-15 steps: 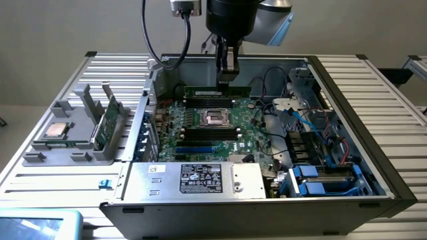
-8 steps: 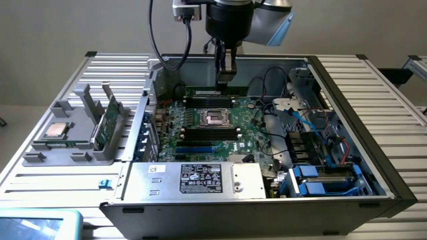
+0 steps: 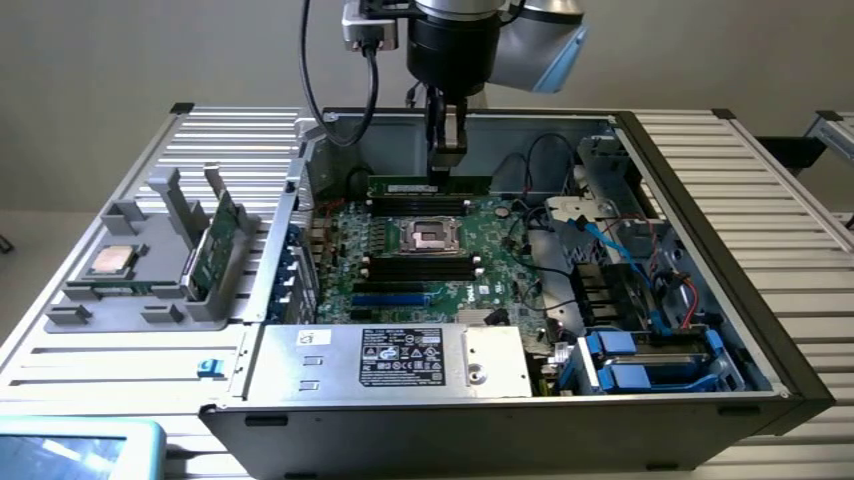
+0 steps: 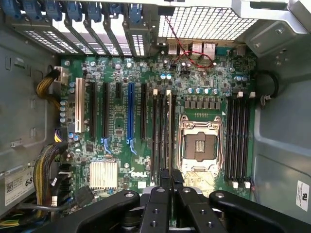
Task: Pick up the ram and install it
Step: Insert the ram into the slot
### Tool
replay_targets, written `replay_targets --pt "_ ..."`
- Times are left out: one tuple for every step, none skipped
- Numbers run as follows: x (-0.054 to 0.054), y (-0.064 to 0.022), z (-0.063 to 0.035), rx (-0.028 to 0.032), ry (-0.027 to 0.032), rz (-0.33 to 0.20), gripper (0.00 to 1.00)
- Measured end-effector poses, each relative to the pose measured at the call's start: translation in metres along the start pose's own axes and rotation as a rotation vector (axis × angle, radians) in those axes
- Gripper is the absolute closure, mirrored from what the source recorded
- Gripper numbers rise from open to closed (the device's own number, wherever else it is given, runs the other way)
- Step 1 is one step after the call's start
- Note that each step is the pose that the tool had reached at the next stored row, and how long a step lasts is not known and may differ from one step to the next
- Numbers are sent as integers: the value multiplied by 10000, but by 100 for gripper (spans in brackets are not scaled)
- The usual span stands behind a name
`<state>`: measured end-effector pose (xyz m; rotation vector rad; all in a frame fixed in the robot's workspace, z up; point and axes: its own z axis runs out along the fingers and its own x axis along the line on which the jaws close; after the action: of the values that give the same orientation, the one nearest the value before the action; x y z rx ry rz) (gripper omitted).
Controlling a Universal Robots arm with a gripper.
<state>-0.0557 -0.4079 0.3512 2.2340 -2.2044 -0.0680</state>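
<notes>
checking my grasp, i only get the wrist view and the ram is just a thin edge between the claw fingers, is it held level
observer: yes, in the exterior view the ram hangs level under the claw, lengthwise over the slots on the near side of the cpu socket
operator: gripped where on it
observer: near the middle of its top edge
operator: any other sticks outside the case
observer: no, a green expansion card stands on edge in the grey holder, on the exterior view's left of the case
</notes>
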Motion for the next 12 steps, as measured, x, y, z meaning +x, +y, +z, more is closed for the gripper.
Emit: replay_targets --pt "0 0 0 0 0 0 89" --pt "0 0 0 0 -1 0 89" --pt "0 0 0 0 -1 0 89" --pt "0 0 0 0 -1 0 89" --pt "0 0 0 0 0 0 89" --pt "0 0 0 0 -1 0 89" --pt "0 0 0 0 0 0 89" --pt "0 0 0 0 0 0 89" --pt "0 0 0 0 -1 0 89" --pt "0 0 0 1 -5 0 89" --pt "0 0 0 1 -13 1 89" --pt "0 0 1 0 -16 15 89"
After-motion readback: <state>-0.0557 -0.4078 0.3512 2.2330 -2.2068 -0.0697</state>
